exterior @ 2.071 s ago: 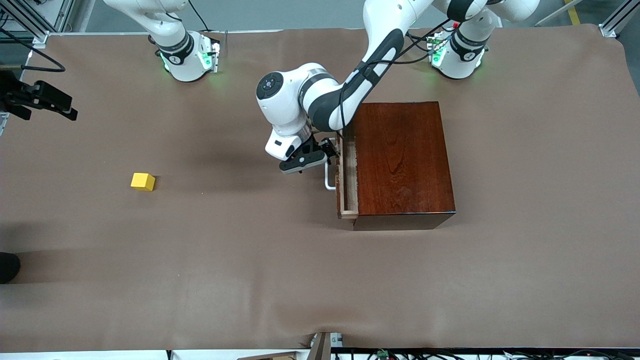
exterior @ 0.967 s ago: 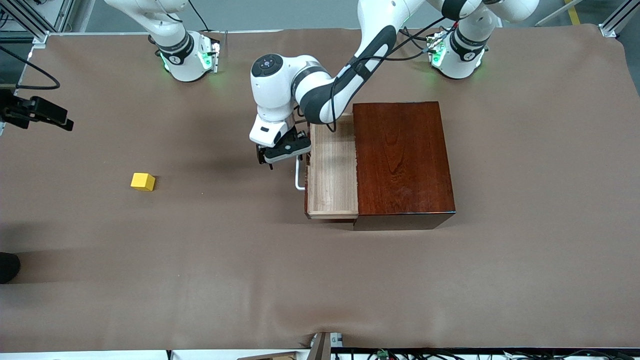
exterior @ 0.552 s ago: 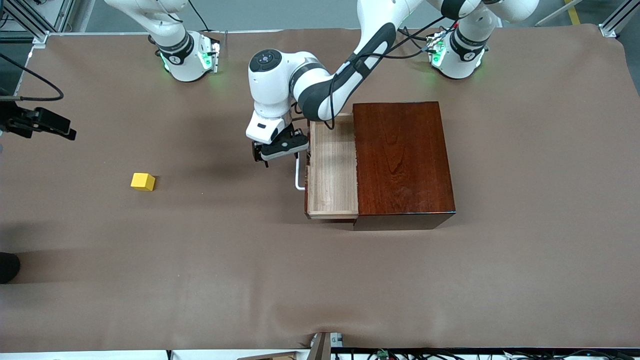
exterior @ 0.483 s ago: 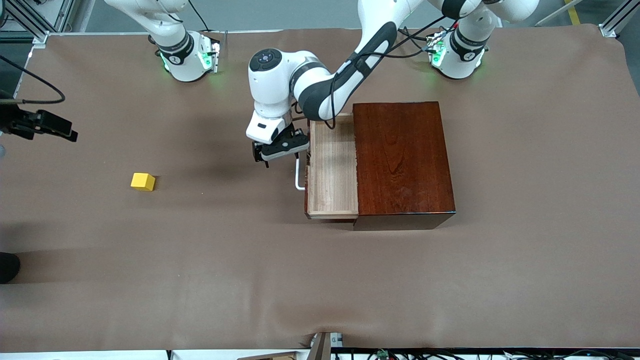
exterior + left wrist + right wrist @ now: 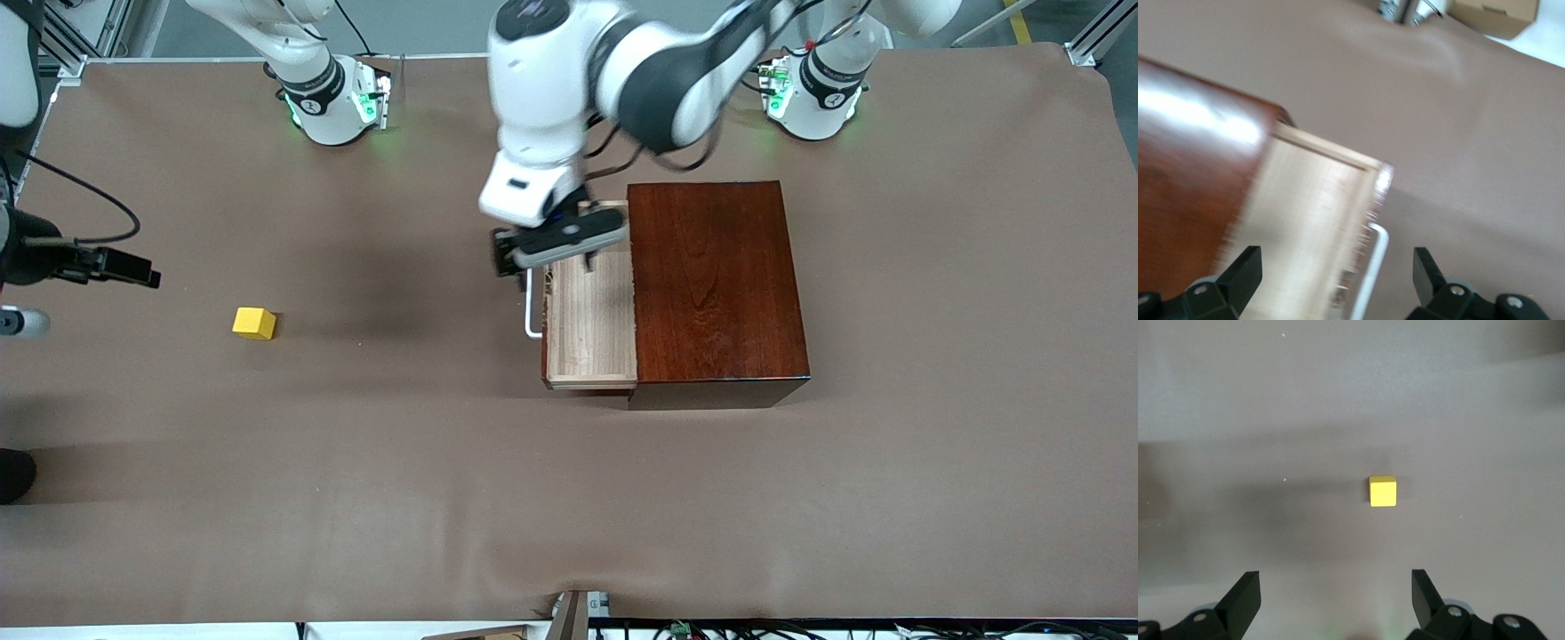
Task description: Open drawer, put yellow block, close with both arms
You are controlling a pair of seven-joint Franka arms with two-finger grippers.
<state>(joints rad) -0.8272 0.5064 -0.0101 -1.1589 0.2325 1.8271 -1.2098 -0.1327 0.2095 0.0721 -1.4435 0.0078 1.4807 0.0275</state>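
The drawer [image 5: 591, 324] stands pulled out of the dark reddish-brown box [image 5: 716, 280], with its pale-wood tray bare. Its white bar handle [image 5: 531, 313] faces the right arm's end of the table. My left gripper [image 5: 547, 264] hangs open and empty above the drawer's front edge. In the left wrist view the tray [image 5: 1305, 220] and the handle [image 5: 1373, 263] lie between its spread fingers. The yellow block [image 5: 254, 323] sits on the cloth toward the right arm's end. My right gripper [image 5: 133, 269] is open and empty in the air beside the block. The block also shows in the right wrist view [image 5: 1383, 491].
A brown cloth [image 5: 569, 498] covers the whole table. A cardboard box [image 5: 1495, 15] shows off the table's edge in the left wrist view. A dark object [image 5: 13, 476] sits at the cloth's edge at the right arm's end.
The left gripper pulled the drawer open, let go of the handle, then rose and moved over the drawer. The right gripper has moved closer to the yellow block.
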